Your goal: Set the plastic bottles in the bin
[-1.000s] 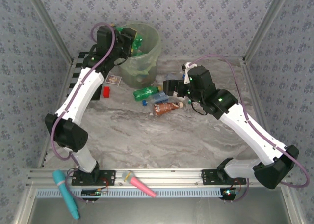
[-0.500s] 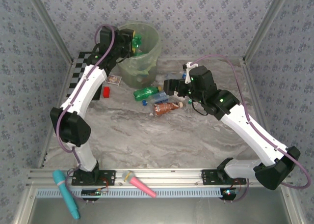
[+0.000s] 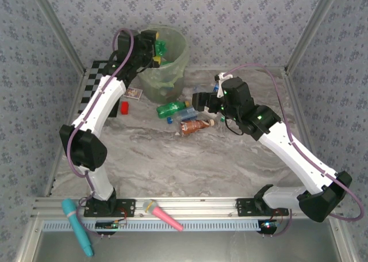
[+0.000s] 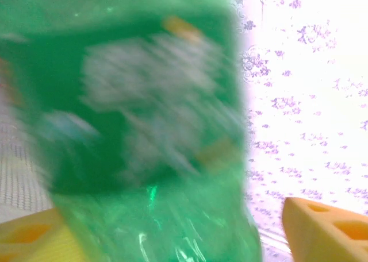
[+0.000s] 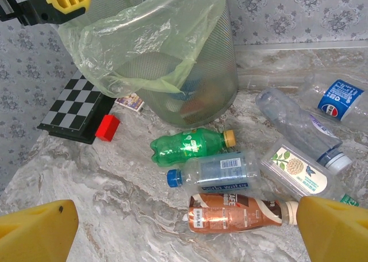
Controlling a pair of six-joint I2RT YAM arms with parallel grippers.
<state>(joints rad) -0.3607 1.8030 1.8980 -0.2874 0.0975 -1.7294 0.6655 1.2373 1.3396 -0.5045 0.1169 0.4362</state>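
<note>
on a marble table (image 3: pixel 172 158) walled in flowered paper (image 3: pixel 241 15), the bin (image 3: pixel 179 43) stands back left, the left gripper (image 3: pixel 156 48) over it with jaws apart either side of a green bottle (image 4: pixel 144 130), the right gripper (image 5: pixel 184 230) spread wide above bottles (image 5: pixel 221 173) lying near the bin.

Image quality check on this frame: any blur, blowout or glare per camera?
Left wrist: the green bottle close to the lens is smeared, label unreadable, and the wallpaper at right is blown out. Right wrist: sharp, brown bottle label legible. Top external: sharp, even light.
</note>
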